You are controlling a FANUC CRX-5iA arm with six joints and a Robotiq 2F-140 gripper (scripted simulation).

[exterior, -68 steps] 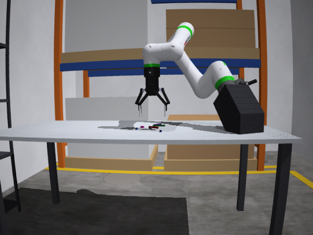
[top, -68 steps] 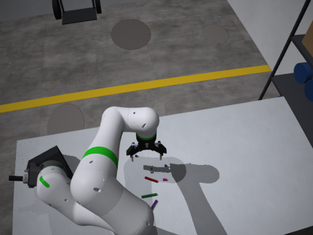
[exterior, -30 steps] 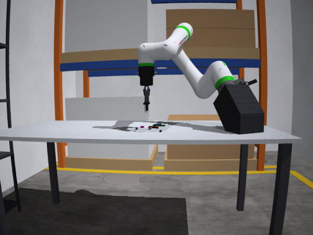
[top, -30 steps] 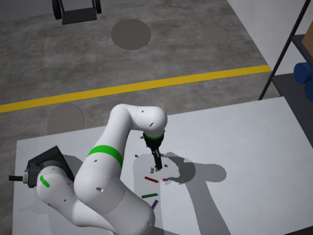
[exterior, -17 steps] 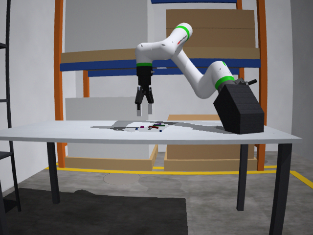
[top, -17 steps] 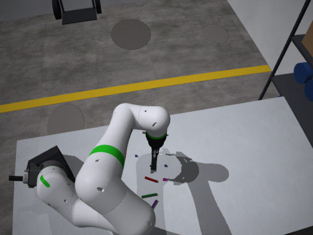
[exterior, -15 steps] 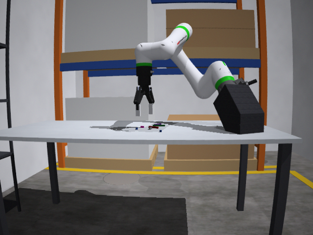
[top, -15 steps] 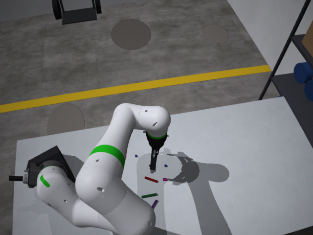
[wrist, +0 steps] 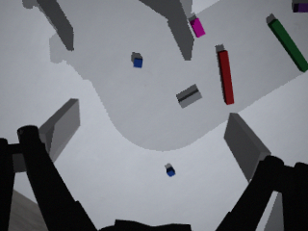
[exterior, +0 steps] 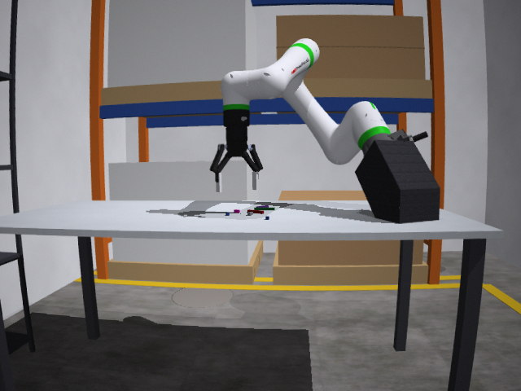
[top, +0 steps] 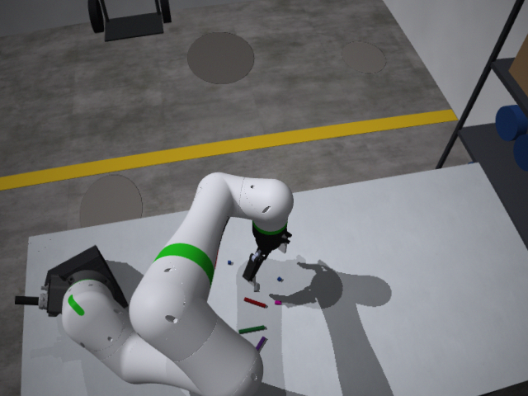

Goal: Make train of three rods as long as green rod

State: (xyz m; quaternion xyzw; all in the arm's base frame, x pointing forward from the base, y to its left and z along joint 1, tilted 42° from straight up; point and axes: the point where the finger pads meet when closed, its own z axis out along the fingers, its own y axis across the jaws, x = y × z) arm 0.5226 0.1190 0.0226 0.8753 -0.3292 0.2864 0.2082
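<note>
Warehouse floor with a yellow line behind, orange racking loaded with cardboard boxes, and a pale grey counter out front. The white arm carries small red lettering on its upper link, too small to read. The end effector hangs above the counter, fingers spread wide, nothing between them. Below it, toward the counter's middle and nearer the arm's base edge, the rods lie scattered and apart: grey rod, red rod, green rod, magenta rod, two blue rods, and a purple rod just beside the green one. No two rods touch end to end.
</note>
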